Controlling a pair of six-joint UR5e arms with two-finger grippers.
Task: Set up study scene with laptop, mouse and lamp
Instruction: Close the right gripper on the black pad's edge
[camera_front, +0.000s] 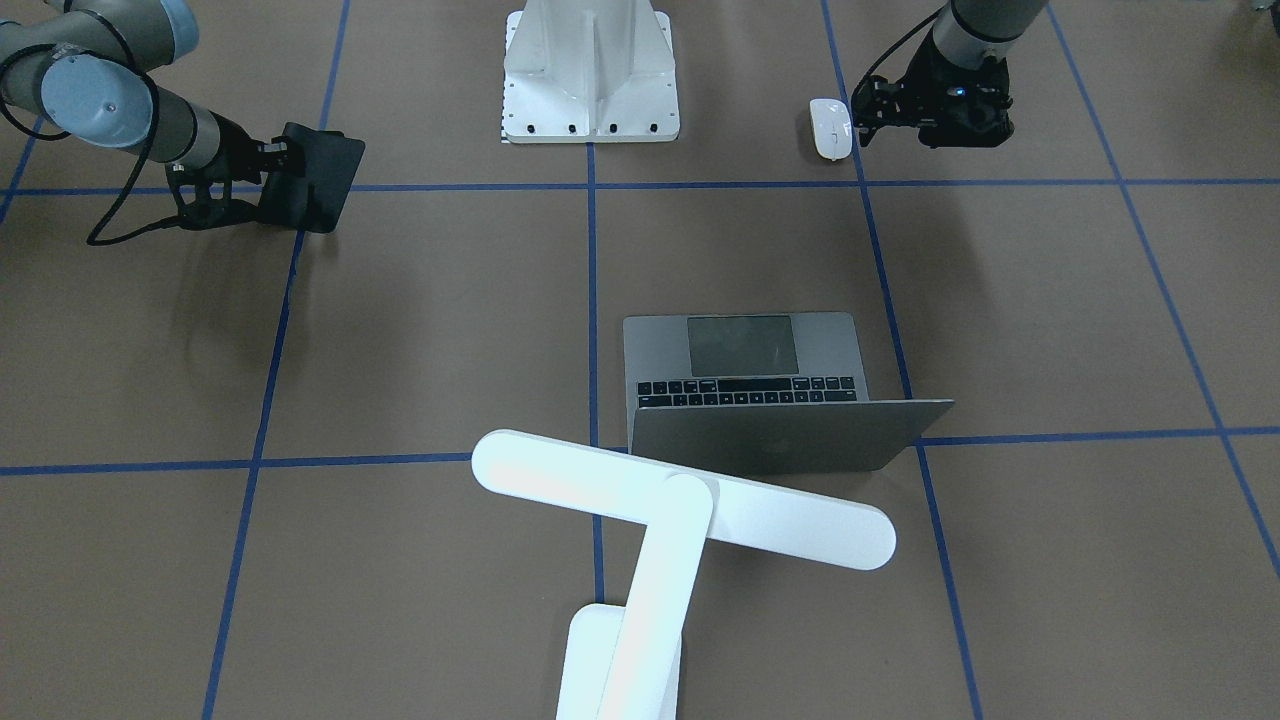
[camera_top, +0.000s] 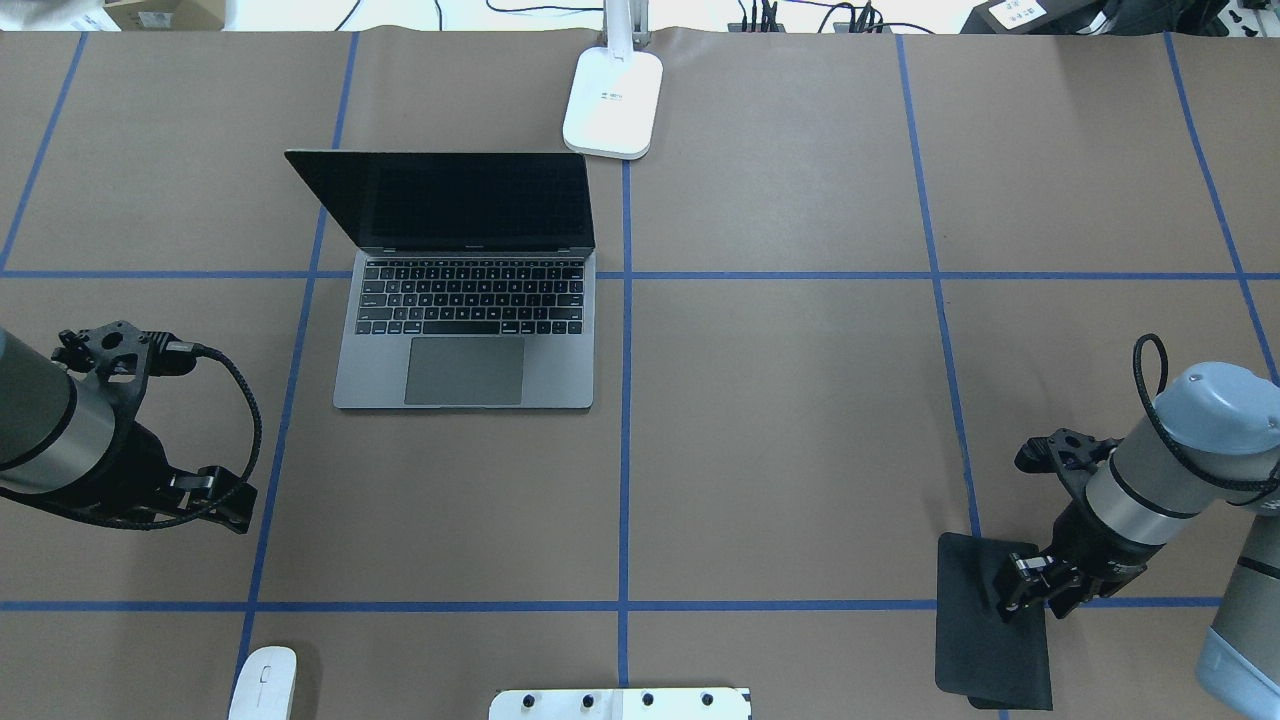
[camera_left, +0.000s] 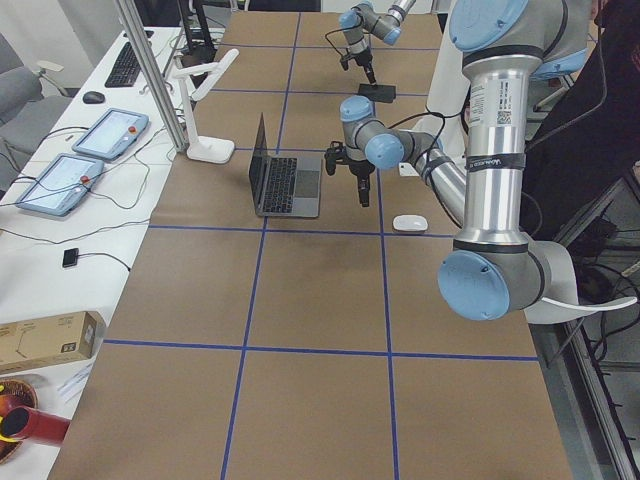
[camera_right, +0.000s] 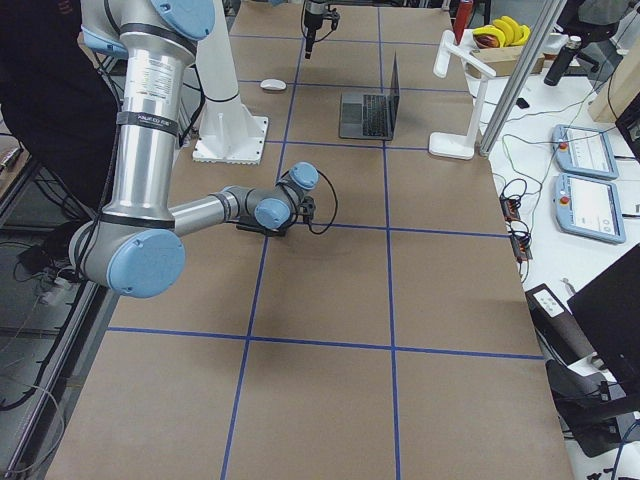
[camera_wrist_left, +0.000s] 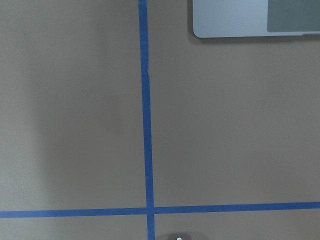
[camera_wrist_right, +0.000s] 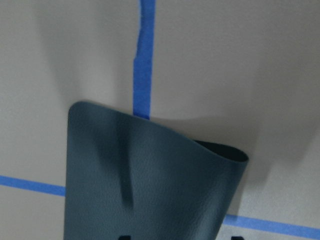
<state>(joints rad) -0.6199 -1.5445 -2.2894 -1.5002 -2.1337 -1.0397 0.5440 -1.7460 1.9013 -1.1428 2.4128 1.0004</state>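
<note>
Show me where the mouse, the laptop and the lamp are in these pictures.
mouse (camera_front: 830, 128): front-facing view, middle of its white top.
laptop (camera_top: 470, 298): overhead view, on the keyboard.
lamp (camera_front: 683, 503): front-facing view, where the arm meets the bar head.

Left gripper (camera_front: 862, 114) pointing down, right gripper (camera_top: 1015, 592) clamped on mouse pad (camera_top: 985, 650)

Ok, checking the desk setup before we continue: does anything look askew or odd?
The black mouse pad is buckled: the right hand pinches one edge, curling it up. Nothing else stands out.
</note>
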